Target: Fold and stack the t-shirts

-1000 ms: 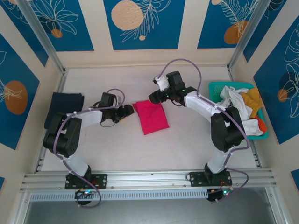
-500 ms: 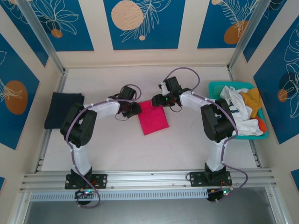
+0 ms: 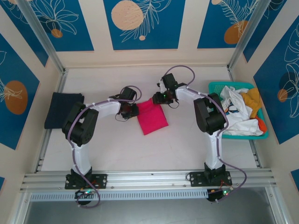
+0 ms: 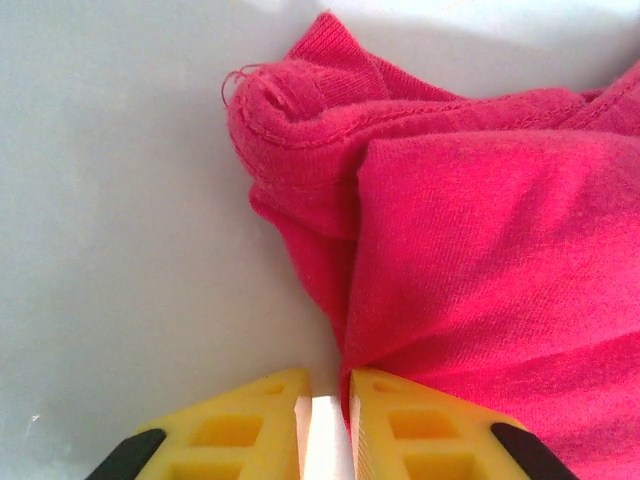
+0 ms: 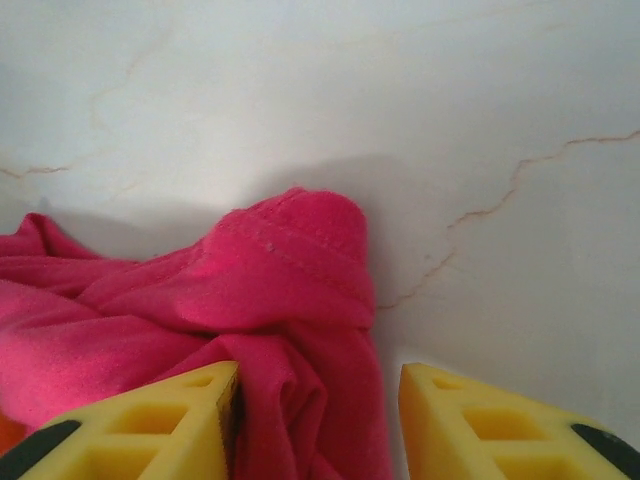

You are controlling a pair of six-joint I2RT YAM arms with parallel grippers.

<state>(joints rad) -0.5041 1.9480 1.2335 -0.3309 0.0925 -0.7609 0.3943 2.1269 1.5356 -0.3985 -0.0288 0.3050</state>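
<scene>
Top external view: the folded pink t-shirt (image 3: 154, 119) lies in the middle of the surface (image 3: 112, 144). At its far-left corner the left gripper (image 3: 134, 110) is nearly pressed together, seemingly pinching cloth (creases converge there). The right gripper (image 3: 158, 99) straddles the far-right corner, spread, probably so both corners lift together.

You've got a pale marbled table (image 3: 117, 144), cream walls (image 3: 140, 57) with blue floral panels (image 3: 159, 28), aluminium rail (image 3: 149, 176) along the near edge, even light.

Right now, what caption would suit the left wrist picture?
Yellow jaws, a sliver apart, at the rumpled edge of a pink t-shirt on a pale table.
</scene>
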